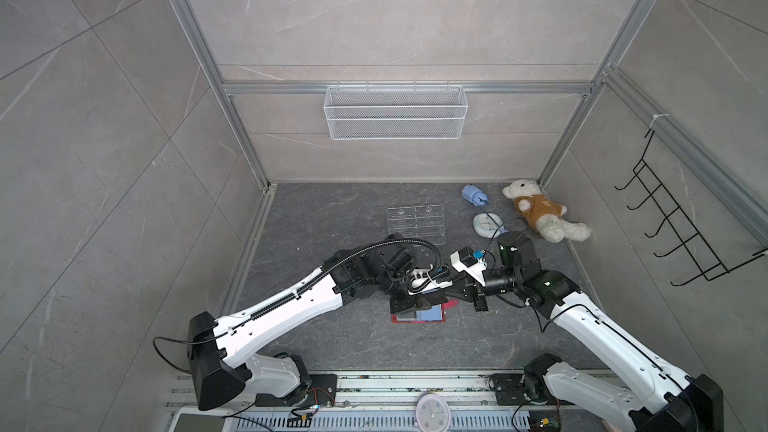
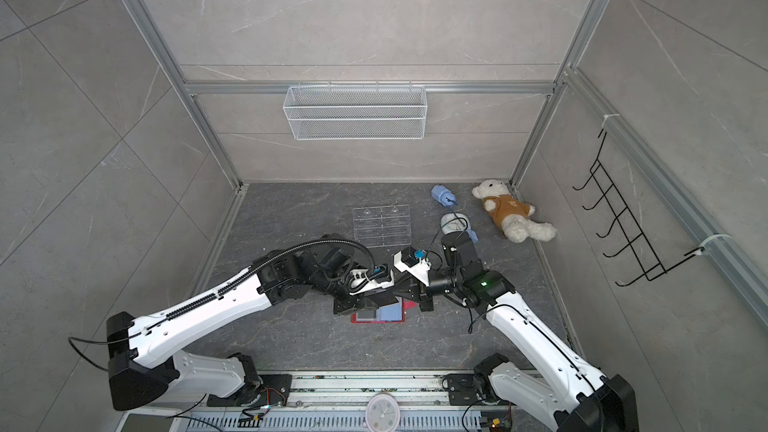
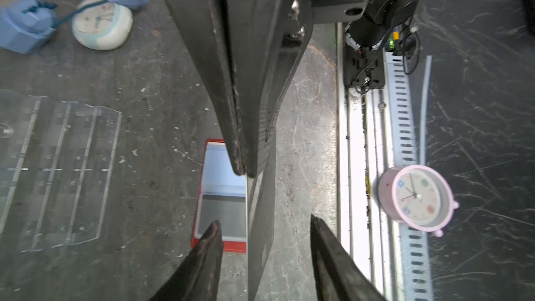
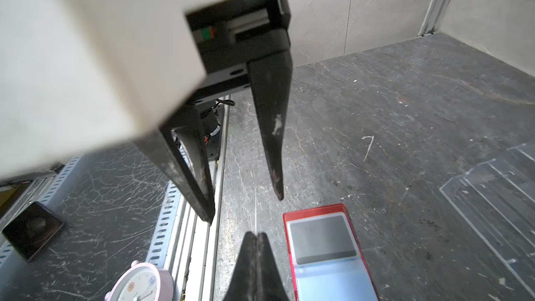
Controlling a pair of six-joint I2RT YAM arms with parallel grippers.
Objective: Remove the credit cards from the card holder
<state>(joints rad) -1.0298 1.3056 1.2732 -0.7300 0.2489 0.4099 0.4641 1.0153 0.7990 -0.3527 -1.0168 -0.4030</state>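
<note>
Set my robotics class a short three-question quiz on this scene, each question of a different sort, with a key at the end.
1. True or false: the red card holder lies open on the table.
2. Which end effector has its jaws apart? A) the left end effector B) the right end effector C) both
3. In a few words: what thin thing does the right end effector pinch?
Key: 1. True. 2. A. 3. A dark credit card, seen almost edge-on in the left wrist view.
</note>
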